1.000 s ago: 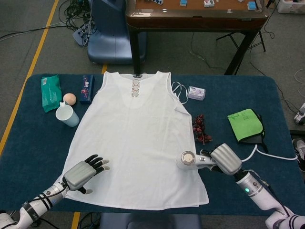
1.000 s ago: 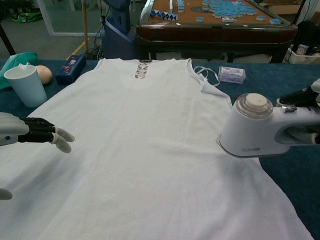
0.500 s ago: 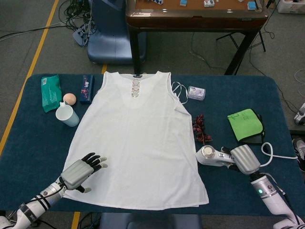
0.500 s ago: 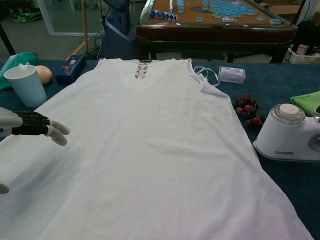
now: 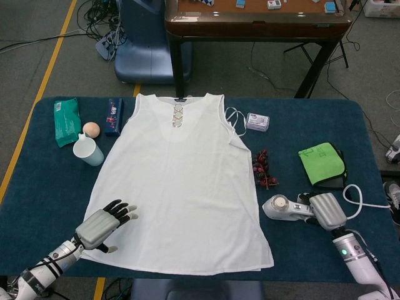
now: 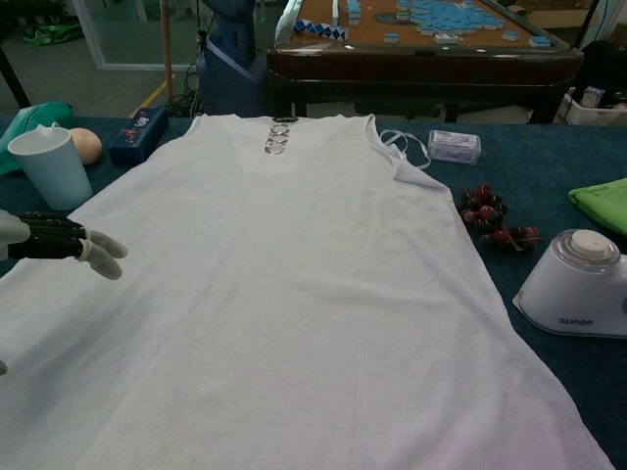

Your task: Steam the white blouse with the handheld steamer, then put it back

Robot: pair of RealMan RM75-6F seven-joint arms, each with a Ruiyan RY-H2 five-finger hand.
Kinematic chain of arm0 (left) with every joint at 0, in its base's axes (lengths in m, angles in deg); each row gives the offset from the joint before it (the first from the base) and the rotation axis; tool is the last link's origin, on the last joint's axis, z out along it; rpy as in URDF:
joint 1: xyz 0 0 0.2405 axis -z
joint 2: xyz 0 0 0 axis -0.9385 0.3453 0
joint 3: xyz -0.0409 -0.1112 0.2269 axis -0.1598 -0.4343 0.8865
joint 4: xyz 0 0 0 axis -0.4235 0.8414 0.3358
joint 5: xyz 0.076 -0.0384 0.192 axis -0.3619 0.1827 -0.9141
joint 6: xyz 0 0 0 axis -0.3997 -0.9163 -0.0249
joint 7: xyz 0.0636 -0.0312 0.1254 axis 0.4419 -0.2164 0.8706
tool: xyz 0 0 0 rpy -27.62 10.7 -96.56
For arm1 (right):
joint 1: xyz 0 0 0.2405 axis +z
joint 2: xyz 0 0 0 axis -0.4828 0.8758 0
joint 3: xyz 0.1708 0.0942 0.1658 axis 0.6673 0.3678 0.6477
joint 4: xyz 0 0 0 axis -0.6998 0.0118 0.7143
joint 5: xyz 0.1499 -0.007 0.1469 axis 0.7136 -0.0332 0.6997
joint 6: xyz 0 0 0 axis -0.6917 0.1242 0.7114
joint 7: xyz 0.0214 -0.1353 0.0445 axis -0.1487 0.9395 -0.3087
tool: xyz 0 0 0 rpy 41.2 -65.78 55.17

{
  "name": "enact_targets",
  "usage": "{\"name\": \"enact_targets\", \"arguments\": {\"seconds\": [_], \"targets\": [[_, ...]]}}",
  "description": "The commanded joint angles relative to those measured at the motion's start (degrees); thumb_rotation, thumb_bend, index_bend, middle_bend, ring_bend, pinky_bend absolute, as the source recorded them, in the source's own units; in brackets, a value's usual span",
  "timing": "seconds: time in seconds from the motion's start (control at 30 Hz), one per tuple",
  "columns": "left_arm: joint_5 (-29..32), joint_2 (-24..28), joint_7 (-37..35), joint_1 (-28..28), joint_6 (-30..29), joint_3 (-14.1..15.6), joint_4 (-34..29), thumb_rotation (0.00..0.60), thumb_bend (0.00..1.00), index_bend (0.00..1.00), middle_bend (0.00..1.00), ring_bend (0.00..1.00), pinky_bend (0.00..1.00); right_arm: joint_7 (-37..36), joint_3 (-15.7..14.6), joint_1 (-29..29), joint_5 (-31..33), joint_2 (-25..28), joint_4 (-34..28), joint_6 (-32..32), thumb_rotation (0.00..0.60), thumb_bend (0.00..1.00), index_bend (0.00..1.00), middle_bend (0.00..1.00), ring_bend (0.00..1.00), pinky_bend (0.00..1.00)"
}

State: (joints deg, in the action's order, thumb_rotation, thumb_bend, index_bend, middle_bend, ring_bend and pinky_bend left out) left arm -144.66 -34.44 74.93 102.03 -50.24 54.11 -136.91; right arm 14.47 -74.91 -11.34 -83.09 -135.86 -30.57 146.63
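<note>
The white blouse [image 5: 178,181] lies flat in the middle of the blue table [image 5: 37,181], neckline toward the far edge. The white handheld steamer [image 5: 281,206] is right of the blouse's lower hem, low over or on the tablecloth. My right hand [image 5: 326,211] is letting go of its handle. In the chest view the steamer [image 6: 578,294] shows at the right edge and the right hand is out of frame. My left hand [image 5: 103,225] is at the blouse's lower left corner, fingers spread and holding nothing; its fingertips [image 6: 93,250] show at the chest view's left edge.
Dark grapes [image 5: 262,170] lie just behind the steamer, with a green cloth [image 5: 322,164] to their right. The steamer's white cable [image 5: 359,203] loops off right. A small box [image 5: 257,122] sits far right of the collar. A cup [image 5: 88,150], a ball [image 5: 91,129], a green pack [image 5: 65,120] and a blue box [image 5: 113,115] stand far left.
My right hand has carried the steamer rightward off the blouse's lower right part to the table beside it. My left hand has barely moved.
</note>
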Motion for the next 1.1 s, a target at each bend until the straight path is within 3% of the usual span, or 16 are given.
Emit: {"name": "enact_targets", "arguments": {"seconds": [0.03,0.13,0.3,0.6,0.9,1.1], "targets": [[0.17,-0.03,0.09,-0.11,0.04,-0.11,-0.02,0.6,0.13,0.15,0.08,0.06,0.0,1.14,0.58,-0.57,0.96,1.11,-1.8,-1.1,0.6,0.22,0.33,0.4,0.33,0.38],[0.58,-0.05,0.05,-0.29,-0.12,-0.43,-0.04,0.6,0.13,0.15,0.08,0.06,0.0,1.6,1.07,-0.92,1.55,2.09,-3.8,-1.65,0.6,0.13,0.22,0.31,0.23,0.29],[1.72,0.08,-1.51,-1.1,-1.28,-1.15,0.1,0.6,0.13,0.15,0.08,0.06,0.0,1.28,1.7,-1.58,1.4,3.97,-6.92,-0.75,0.6,0.04,0.18,0.26,0.18,0.25],[4.86,1.19,-5.19,-5.28,-8.78,-3.65,1.69,0.6,0.13,0.15,0.08,0.06,0.0,0.63,2.91,-2.42,-0.97,11.92,-19.17,3.88,0.6,0.04,0.18,0.31,0.19,0.25],[11.11,-2.23,-3.07,-13.55,-21.64,-7.14,5.64,0.6,0.13,0.15,0.08,0.06,0.0,15.97,6.85,-5.84,6.36,18.57,-33.88,6.66,0.6,0.12,0.27,0.37,0.25,0.25],[13.24,-5.22,-0.79,-18.88,-28.9,-7.86,7.62,0.6,0.13,0.15,0.08,0.06,0.0,18.48,7.63,-7.69,9.94,20.4,-37.14,6.37,0.6,0.13,0.31,0.39,0.26,0.25]]}}
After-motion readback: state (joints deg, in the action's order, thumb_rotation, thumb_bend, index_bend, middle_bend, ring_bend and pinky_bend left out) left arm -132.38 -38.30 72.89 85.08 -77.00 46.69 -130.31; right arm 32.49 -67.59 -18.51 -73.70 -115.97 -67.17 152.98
